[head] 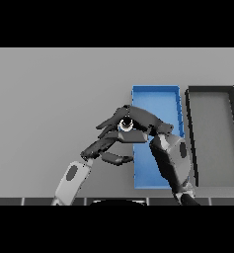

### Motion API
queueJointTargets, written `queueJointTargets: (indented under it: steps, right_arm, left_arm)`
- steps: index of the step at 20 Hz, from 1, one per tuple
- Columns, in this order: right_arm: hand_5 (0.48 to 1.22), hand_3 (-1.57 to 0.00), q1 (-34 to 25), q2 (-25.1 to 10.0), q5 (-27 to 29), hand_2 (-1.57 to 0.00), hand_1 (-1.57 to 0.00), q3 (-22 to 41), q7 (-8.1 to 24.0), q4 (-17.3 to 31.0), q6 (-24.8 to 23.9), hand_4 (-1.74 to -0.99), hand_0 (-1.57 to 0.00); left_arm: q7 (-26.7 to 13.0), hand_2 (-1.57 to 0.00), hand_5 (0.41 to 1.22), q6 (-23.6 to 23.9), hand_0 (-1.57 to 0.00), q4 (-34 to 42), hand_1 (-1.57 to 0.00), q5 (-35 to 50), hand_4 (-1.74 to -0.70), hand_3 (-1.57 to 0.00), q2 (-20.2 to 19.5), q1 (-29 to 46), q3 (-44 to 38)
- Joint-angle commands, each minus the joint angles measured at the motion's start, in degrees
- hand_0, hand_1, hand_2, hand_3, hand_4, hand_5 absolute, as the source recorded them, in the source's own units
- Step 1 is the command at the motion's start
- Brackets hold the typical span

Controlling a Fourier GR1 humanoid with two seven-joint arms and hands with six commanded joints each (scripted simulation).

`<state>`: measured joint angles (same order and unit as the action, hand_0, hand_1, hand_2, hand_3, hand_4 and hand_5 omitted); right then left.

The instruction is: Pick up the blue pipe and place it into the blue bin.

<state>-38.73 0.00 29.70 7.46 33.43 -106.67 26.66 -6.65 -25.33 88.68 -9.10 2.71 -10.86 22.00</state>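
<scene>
The blue pipe [124, 128] is held in my right hand [147, 120], whose fingers and thumb are curled round it; its ring-shaped end faces up between the fingers. The hand holds it just left of the blue bin [158, 95], level with the bin's far half. My right arm comes in from the lower edge, across the blue bin. My left hand [102, 146] is open with relaxed fingers, just left of the blue bin and just below my right hand's fingers. Most of the pipe's body is hidden by the fingers.
A dark grey bin [213, 138] stands right of the blue bin, close beside it. Bare grey table stretches to the left and far side.
</scene>
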Motion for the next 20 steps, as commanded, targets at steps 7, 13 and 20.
queueJointTargets:
  steps: [7, 13, 20]
  right_arm:
    - [1.221, -1.57, -15.9, -7.2, 1.6, -1.57, -1.57, -11.2, -2.7, 10.2, -8.6, -1.498, -1.57]
    - [1.221, -1.57, -14.3, -12.1, -6.2, -1.57, -1.57, -17.3, -1.9, 16.8, -8.7, -1.499, -1.57]
    - [1.221, -1.57, -4.5, -12.2, -14.4, -1.57, -1.57, -19.3, 1.0, 19.1, -7.7, -1.5, -1.57]
  left_arm:
    - [1.7, 0.0, 0.466, -0.4, 0.0, 1.8, 0.0, 0.0, -0.95, 0.0, -1.4, 1.2, 0.0]
    - [-0.9, 0.0, 0.474, -0.4, 0.0, 3.6, 0.0, 0.9, -0.95, 0.0, -2.0, 1.5, -0.7]
    - [0.4, 0.0, 0.46, 0.7, 0.0, 2.2, 0.0, -0.5, -0.94, 0.0, -1.5, 1.1, -0.6]
